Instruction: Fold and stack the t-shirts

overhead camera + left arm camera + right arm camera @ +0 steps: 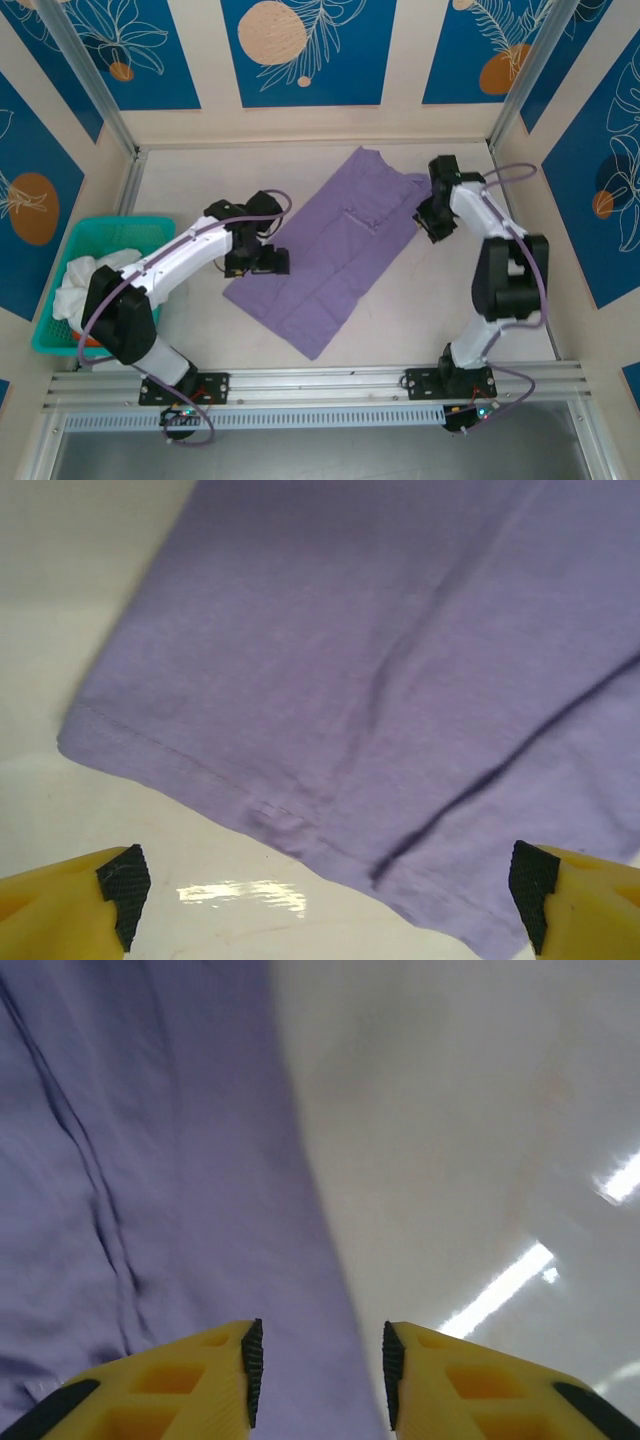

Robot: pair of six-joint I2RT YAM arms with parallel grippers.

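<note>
Folding has started: purple shirt (335, 245) lies flat, white shirts (85, 285) wait in the basket (120, 226) at left, my left claw (325, 885) wide open, right claw (318, 1365) half open, both empty.

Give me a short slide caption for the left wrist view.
Open left gripper poised before the hem of the lavender t-shirt.

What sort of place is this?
Probably a robot lab booth, not a home: a white table walled by blue printed panels, an aluminium rail carrying the left arm and right arm, a purple t-shirt laid out.
</note>
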